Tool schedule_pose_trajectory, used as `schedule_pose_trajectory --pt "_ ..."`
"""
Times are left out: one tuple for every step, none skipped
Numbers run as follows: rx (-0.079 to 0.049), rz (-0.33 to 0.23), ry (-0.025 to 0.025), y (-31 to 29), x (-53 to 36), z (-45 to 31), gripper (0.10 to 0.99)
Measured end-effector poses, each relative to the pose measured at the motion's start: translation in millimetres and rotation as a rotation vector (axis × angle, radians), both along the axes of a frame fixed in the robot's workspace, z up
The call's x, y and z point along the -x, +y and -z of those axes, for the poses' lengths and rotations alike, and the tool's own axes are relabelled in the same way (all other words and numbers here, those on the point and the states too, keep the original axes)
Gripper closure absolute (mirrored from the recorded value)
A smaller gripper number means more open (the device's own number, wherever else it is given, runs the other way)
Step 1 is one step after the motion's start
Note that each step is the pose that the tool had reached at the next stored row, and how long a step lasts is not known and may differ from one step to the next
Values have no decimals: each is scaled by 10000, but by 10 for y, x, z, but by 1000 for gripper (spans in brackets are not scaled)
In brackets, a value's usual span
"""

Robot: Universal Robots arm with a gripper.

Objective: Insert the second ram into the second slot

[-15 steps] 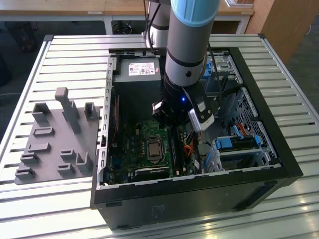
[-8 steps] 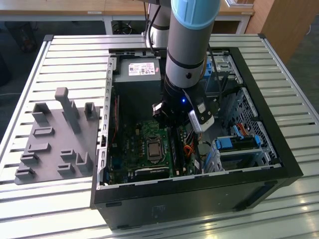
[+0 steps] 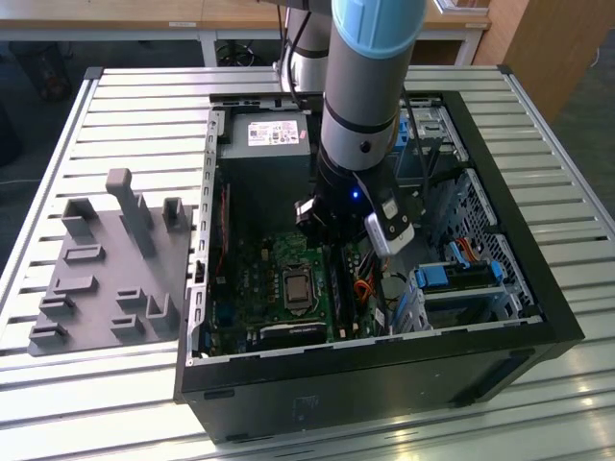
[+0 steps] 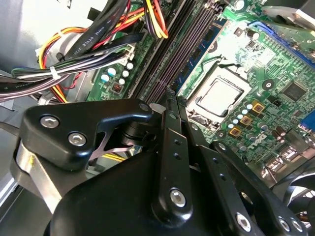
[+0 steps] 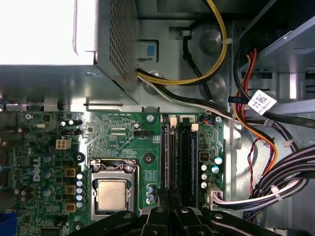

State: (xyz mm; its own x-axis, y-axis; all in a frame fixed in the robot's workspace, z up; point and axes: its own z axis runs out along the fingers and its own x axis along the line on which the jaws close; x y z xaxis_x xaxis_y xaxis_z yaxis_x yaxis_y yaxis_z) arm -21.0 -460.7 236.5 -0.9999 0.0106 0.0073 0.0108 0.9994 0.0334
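My arm (image 3: 370,77) reaches down into the open computer case (image 3: 538,317), whose power supply (image 3: 240,146) carries a white printed label (image 3: 272,133). The green motherboard (image 5: 123,142) bears white lettering, and a white printed tag (image 5: 261,102) hangs on the cables. The second ram (image 4: 199,51) stands on edge in the slot nearest the processor socket (image 5: 110,194). My gripper (image 4: 169,96) has its fingers drawn together, gripping nothing I can see, with its tips just beside one end of the ram.
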Motion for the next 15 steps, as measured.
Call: schedule_pose_trajectory --pt "-1 0 0 0 -3 4 973" --pt "0 -1 0 0 -6 8 973" --pt "1 -1 1 0 -9 13 973" --pt "1 0 1 0 -12 20 973" --pt "0 -1 1 0 -16 27 973" --pt "1 0 1 0 -19 33 973" --pt "1 -1 1 0 -21 38 973" --pt "1 1 1 0 -22 46 973" --pt "1 0 1 0 -25 53 973" --pt "1 -1 1 0 -26 59 973" --pt "2 -3 4 0 -27 64 973" --pt "2 -14 7 0 -28 69 973" --pt "4 -33 10 0 -31 72 973" --pt "5 -54 12 -1 -35 73 973" --pt "4 -77 12 0 -39 75 973"
